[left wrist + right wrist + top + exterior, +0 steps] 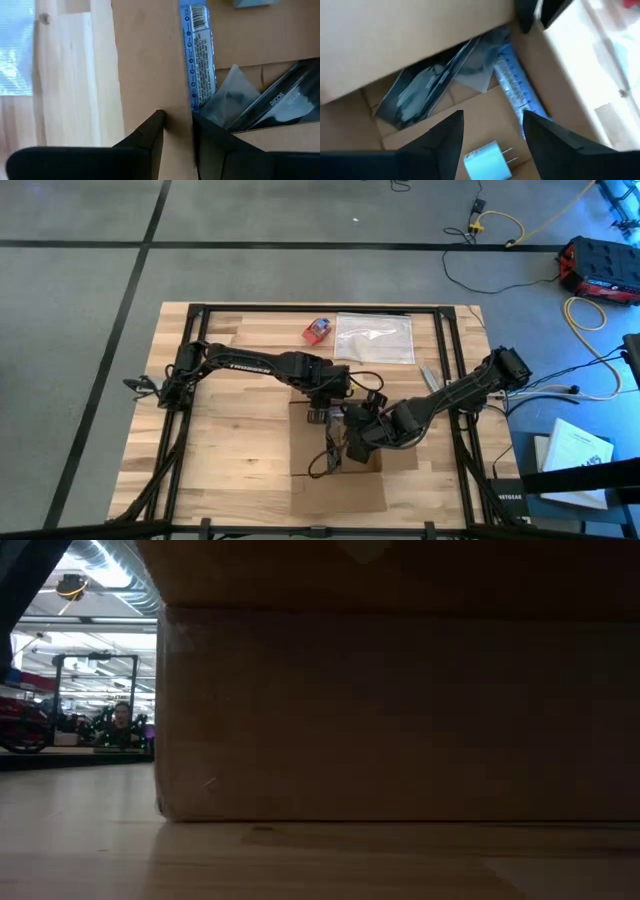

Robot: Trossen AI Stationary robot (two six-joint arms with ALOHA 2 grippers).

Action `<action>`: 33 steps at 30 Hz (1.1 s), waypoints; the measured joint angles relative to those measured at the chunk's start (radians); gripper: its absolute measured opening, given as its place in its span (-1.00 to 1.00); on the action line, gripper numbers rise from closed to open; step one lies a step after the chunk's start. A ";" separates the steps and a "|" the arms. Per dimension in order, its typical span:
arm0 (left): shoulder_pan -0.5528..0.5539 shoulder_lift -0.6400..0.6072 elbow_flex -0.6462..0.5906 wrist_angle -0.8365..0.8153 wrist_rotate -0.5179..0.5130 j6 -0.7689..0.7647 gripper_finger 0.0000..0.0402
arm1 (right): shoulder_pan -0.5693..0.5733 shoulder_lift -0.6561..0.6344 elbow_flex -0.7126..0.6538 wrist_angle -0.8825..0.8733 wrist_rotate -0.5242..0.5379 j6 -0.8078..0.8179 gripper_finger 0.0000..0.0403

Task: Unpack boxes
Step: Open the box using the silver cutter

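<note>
Nearest the table-level camera stands the shallow brown cardboard box (400, 710). Its side wall fills almost the whole low view, so from there I can read nothing of its contents. From overhead it lies on the near middle of the pale wooden table (230, 440) with its flaps spread, and both arms meet over it. The left gripper (177, 116) is opening astride the box's edge. One dark finger sits outside an upright cardboard flap and one inside, with the board between them. I judge it has no firm hold on the flap while the other arm reaches in. The right gripper (492, 116) hangs inside the opening with its jaws apart, one on each side of a small pale-blue wall charger with two metal prongs (487, 159). I see no contact yet, so I read it as released and lined up for a pick. Deeper in the box, a long packet with a blue printed label (517, 87) lies along the wall. Beside it, a dark item in crinkled clear wrap (422, 92) is tucked under a flap, so neither is unpacked. Beyond the box, at the far edge of the table, rest a small red-and-blue object (317, 330) and just beside it a flat clear plastic bag (374, 338) — both well apart from the grippers, plausibly the drop zone for emptied goods. Farther off, past the table, a person (120, 720) shows in the room.
</note>
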 joint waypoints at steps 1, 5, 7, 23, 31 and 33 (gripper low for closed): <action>0.001 -0.002 0.000 -0.001 0.000 0.000 -0.57 | 0.000 0.000 0.000 0.000 -0.015 -0.012 -0.10; 0.007 -0.003 0.000 0.003 0.001 0.002 -0.35 | 0.000 0.000 0.000 0.001 -0.046 -0.067 -0.13; 0.008 -0.004 0.001 0.007 0.001 0.010 -0.20 | 0.000 0.000 0.000 -0.002 -0.054 -0.102 -0.13; -0.069 -0.049 0.037 0.139 0.017 -0.111 0.07 | 0.000 -0.100 -0.002 -0.129 0.022 -0.182 -0.13; -0.121 0.018 0.032 0.180 0.013 -0.148 -0.01 | 0.012 -0.101 -0.068 -0.060 -0.047 -0.290 -0.13; -0.120 0.024 0.033 0.185 0.011 -0.180 -0.03 | 0.011 -0.101 -0.094 -0.010 -0.059 -0.320 -0.13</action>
